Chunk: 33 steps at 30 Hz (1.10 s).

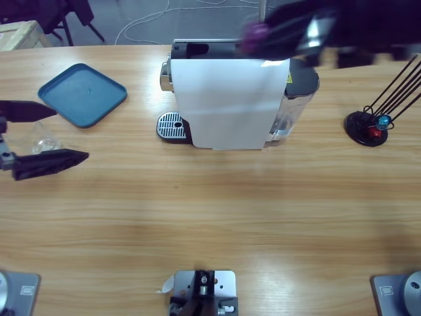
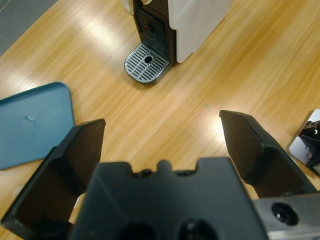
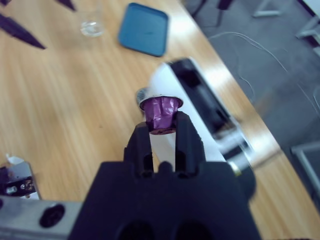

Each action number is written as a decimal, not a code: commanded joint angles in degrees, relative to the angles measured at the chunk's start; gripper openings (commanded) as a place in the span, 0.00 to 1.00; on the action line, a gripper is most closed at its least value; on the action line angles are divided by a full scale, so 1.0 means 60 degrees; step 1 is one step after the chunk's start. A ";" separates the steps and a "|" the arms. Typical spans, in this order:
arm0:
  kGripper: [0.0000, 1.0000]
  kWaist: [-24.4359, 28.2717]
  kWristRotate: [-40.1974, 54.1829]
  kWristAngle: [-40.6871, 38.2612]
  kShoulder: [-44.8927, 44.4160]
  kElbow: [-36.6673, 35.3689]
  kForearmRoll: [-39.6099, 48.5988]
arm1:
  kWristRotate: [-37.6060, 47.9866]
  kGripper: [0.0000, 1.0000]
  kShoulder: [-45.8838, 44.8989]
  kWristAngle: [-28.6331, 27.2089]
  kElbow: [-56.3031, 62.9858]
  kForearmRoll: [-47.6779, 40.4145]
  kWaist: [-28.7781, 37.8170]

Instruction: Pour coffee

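Gripping a purple coffee capsule [image 3: 161,114] rim-up, the right gripper [image 3: 162,131] hovers above the coffee machine [image 1: 227,99], its top slot [image 3: 200,92] just beyond; the left gripper [image 2: 162,145], jaws spread empty, flanks a glass [image 1: 43,139] left of the machine.

Lab: rig-mounted wooden table [image 1: 210,217], floor cables [image 1: 141,20].

Light is bright and even from overhead, with pale glare streaks on the wooden surface [image 2: 240,75] in the left wrist view. The high view blurs the arm [image 1: 309,33] at top. The right wrist view smears the coffee machine [image 3: 200,100] and floor behind it.
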 commanded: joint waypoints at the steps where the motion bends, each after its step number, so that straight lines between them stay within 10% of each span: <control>1: 1.00 0.0457 0.0080 0.0109 -0.0508 0.0356 0.0405 | -0.1416 0.00 0.2662 0.0040 -0.2484 0.1235 0.0609; 9: 1.00 0.0457 0.0039 0.0109 -0.0259 0.0411 0.0396 | -0.2749 0.00 0.3672 -0.2368 -0.3720 0.1478 0.0576; 33: 1.00 0.0460 0.0027 0.0104 0.0105 0.0397 0.0285 | -0.3057 0.00 0.4214 -0.1952 -0.3381 0.1182 -0.0256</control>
